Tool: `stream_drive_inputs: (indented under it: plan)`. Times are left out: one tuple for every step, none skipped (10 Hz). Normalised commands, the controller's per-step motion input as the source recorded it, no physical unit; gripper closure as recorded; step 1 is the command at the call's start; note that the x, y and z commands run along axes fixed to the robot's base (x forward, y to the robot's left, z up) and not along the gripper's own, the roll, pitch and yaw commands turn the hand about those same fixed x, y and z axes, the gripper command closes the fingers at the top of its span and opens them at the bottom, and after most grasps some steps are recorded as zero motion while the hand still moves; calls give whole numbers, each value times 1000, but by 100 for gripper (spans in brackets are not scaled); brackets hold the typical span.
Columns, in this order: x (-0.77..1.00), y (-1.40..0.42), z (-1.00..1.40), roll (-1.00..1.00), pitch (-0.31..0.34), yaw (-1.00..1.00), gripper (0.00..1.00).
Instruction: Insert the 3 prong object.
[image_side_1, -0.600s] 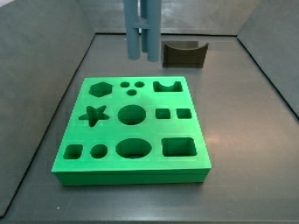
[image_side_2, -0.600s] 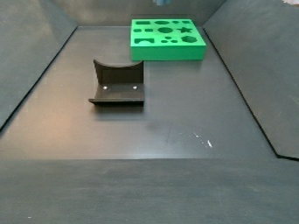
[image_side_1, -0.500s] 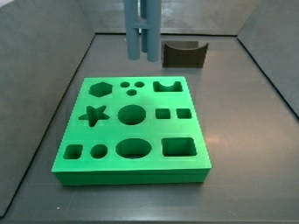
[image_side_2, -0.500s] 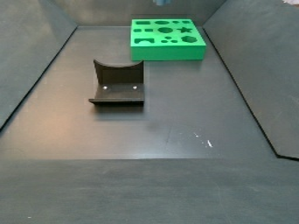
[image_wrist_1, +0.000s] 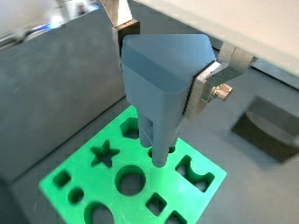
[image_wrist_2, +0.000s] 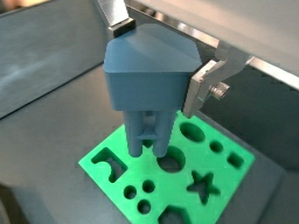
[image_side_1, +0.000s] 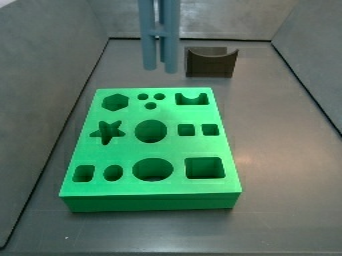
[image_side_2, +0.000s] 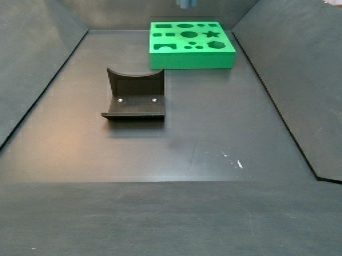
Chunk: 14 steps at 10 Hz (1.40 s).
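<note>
None of the insertion is done yet, as far as the pictures show: the 3 prong object (image_side_1: 159, 36) hangs in the air above the far edge of the green board (image_side_1: 154, 195), its rod tips clear of the surface, while the group of three small round holes (image_side_1: 154, 98) in the board's far row sits empty, near and a little below the tips in that side view. The gripper (image_wrist_1: 176, 83) is up above the board's far side — in both wrist views its silver fingers (image_wrist_2: 212, 77) press against the grey-blue head of the piece, so it looks clamped on it. What remains, by my judgement, is lining the rods over the three holes, lowering, and letting go. Open room is generous: the other cut-outs — star, hexagon, circles, squares — are all vacant and nothing stands on the board to catch the rods. The fixture (image_side_2: 134, 95) stands well apart from the board on the dark floor, right of the piece in a side view (image_side_1: 211, 61), so it should not hinder a straight descent. The enclosure walls lie well apart from the piece; the holes' own edges are the tight spot.
</note>
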Motion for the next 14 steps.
stream_drive_inputs:
  plan:
    - [-9,0,-406,9,0,-1000,100]
    - [-29,0,-483,0,0,-1000,100]
    - [-46,49,-434,0,0,-1000,100]
    - [-66,143,-383,0,0,-911,100]
    - [-200,557,-429,0,0,-471,100]
    - [-311,774,-411,0,-6,-214,100]
    - [-349,829,-403,0,-14,-146,100]
    - [-277,649,-371,0,0,-340,100]
    - [0,37,-366,0,-10,-1000,100]
    - [0,0,-406,0,0,-1000,100]
    - [263,0,-351,0,0,-871,100]
    - [440,-251,-269,0,0,-591,100]
    - [426,-186,-226,-16,0,-531,100]
    - [494,-189,-231,-31,0,-517,100]
